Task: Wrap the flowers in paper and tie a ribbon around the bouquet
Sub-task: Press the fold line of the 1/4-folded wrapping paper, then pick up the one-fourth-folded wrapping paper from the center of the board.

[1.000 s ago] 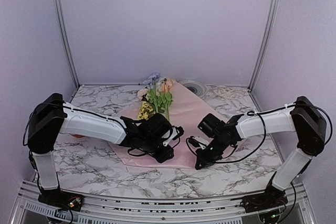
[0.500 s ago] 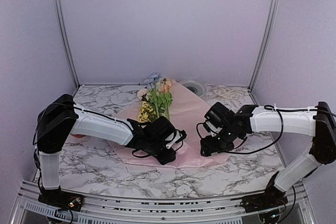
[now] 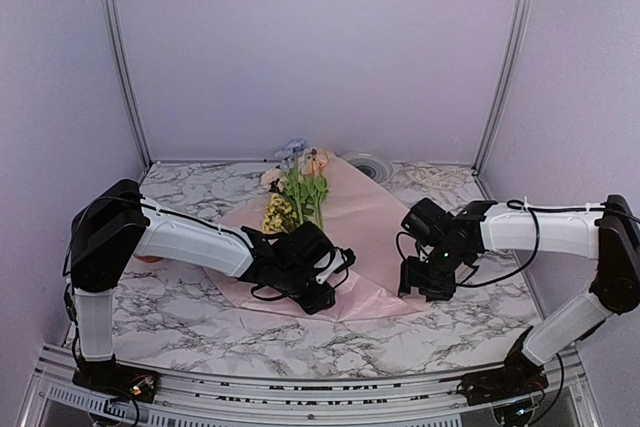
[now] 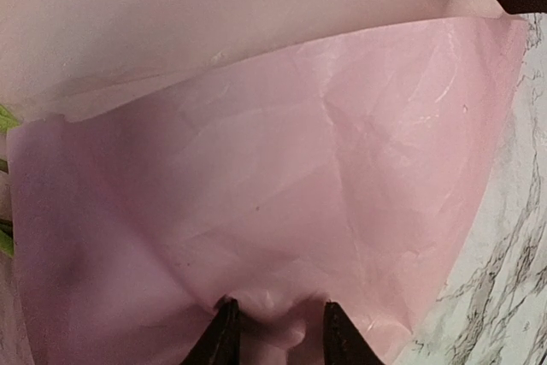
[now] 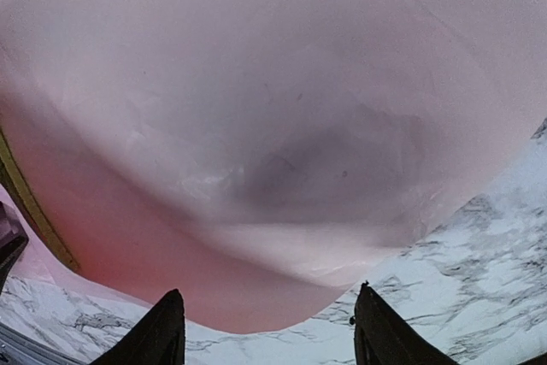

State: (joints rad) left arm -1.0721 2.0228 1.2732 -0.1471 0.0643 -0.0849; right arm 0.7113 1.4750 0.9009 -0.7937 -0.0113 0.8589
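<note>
Right gripper [image 5: 265, 301] swung right, spread | paper [image 5: 256, 126] just ahead | left gripper [image 4: 273, 309] pressing on paper

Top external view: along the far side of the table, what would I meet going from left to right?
The flowers → the round plate → the cream ribbon.

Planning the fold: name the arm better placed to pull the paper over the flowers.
Left, likely. The left gripper presses on the paper at its near edge near the flowers; the right gripper hangs open by the paper's edge, holding nothing.
</note>
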